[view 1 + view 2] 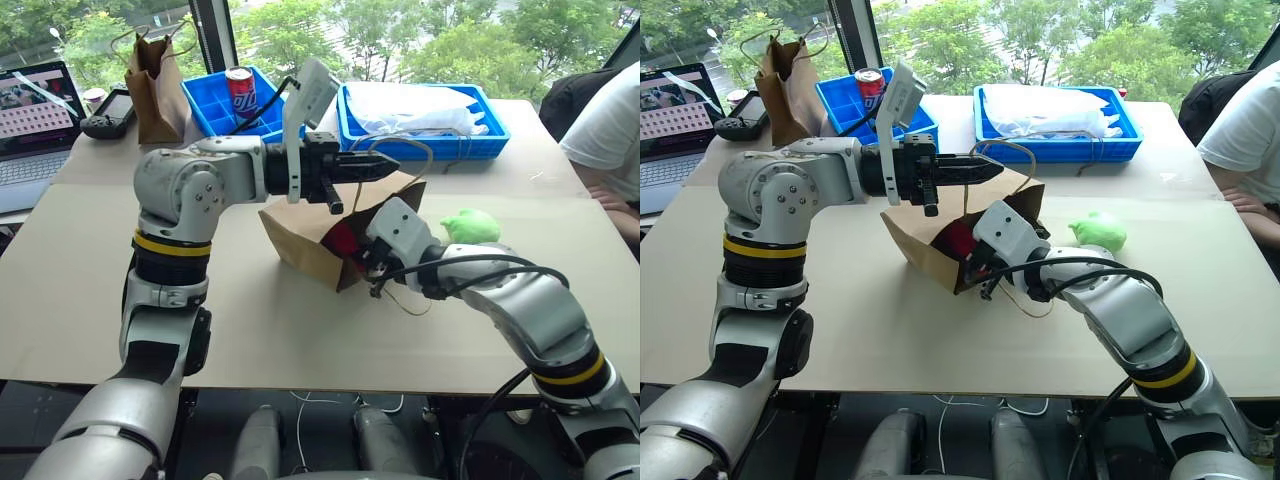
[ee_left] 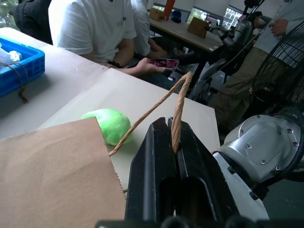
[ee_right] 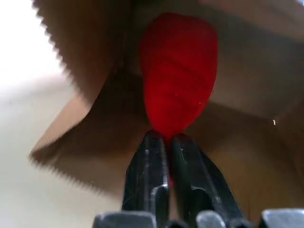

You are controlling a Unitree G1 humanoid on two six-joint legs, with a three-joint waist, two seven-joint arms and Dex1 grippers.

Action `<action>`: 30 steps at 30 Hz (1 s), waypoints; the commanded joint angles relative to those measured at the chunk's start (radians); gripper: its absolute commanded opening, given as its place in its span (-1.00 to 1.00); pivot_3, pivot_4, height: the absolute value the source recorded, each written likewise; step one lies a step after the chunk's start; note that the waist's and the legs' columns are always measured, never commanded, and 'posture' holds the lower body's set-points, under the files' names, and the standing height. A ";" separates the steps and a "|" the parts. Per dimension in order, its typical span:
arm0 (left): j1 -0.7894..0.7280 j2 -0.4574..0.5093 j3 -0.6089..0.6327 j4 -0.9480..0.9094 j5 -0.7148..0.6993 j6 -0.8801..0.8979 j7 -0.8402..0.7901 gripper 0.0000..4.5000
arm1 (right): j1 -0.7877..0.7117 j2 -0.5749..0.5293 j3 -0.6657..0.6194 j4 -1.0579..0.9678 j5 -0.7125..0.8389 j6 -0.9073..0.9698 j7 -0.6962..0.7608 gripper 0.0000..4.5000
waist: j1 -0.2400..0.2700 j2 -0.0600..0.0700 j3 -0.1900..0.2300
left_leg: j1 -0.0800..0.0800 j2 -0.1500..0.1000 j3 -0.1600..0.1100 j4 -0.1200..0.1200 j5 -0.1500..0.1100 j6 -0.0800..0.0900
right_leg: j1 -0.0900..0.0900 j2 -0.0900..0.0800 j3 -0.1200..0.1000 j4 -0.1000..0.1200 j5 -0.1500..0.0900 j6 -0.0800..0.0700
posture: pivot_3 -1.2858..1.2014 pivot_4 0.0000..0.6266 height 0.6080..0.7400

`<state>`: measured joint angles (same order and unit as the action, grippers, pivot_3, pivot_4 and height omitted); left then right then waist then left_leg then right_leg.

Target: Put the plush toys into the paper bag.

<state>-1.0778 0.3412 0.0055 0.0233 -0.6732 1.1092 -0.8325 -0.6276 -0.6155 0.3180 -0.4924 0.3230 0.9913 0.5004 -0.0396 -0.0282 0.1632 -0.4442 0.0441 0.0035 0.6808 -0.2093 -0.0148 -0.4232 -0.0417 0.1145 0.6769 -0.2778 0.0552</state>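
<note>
I see the paper bag (image 1: 320, 235) lying on its side on the table (image 1: 250, 330), mouth toward my right arm. My left gripper (image 2: 175, 156) is clamped on its cord handle (image 2: 178, 111), holding the mouth up. My right gripper (image 3: 166, 142) sits at the bag's opening, its fingers pinched on the tail of the red chili pepper (image 3: 178, 71), which is already inside. The light-green ball (image 1: 470, 226) rests on the table just beyond the bag, apart from both grippers

Head looks down; wrists close on bag (image 1: 310, 235)
</note>
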 commanded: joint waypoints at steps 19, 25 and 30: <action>0.039 0.050 0.041 -0.051 -0.028 -0.033 0.078 -1.00 | 0.071 -0.163 -0.454 0.455 -0.035 -0.118 0.003 0.98 | -0.001 0.000 0.000 | 0.004 0.000 0.000 -0.001 0.001 0.001 | 0.003 0.000 0.000 -0.001 0.000 0.000 | 0.03 -0.52 0.43; 0.037 0.039 0.040 -0.058 -0.033 -0.033 0.090 -1.00 | -0.004 -0.077 -0.374 0.870 -0.144 -0.340 -0.005 0.87 | -0.005 0.001 0.001 | 0.003 -0.001 0.002 -0.001 0.001 0.001 | 0.001 -0.001 0.002 0.000 0.000 0.000 | 0.03 -0.52 0.43; 0.037 0.035 0.043 -0.063 -0.037 -0.032 0.100 -1.00 | 0.028 -0.091 -0.397 0.862 -0.161 -0.433 0.012 0.20 | -0.003 0.001 0.001 | 0.003 -0.001 0.002 -0.001 0.001 0.000 | 0.002 -0.001 0.002 0.000 0.000 0.000 | 0.03 -0.52 0.43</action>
<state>-1.0266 0.3794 0.0374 -0.0058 -0.6963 1.0913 -0.7352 -0.6150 -0.6851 -0.0544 0.4114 0.1709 0.5887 0.5012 -0.0429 -0.0268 0.1644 -0.4413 0.0428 0.0052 0.6799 -0.2085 -0.0144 -0.4209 -0.0432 0.1166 0.6768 -0.2777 0.0552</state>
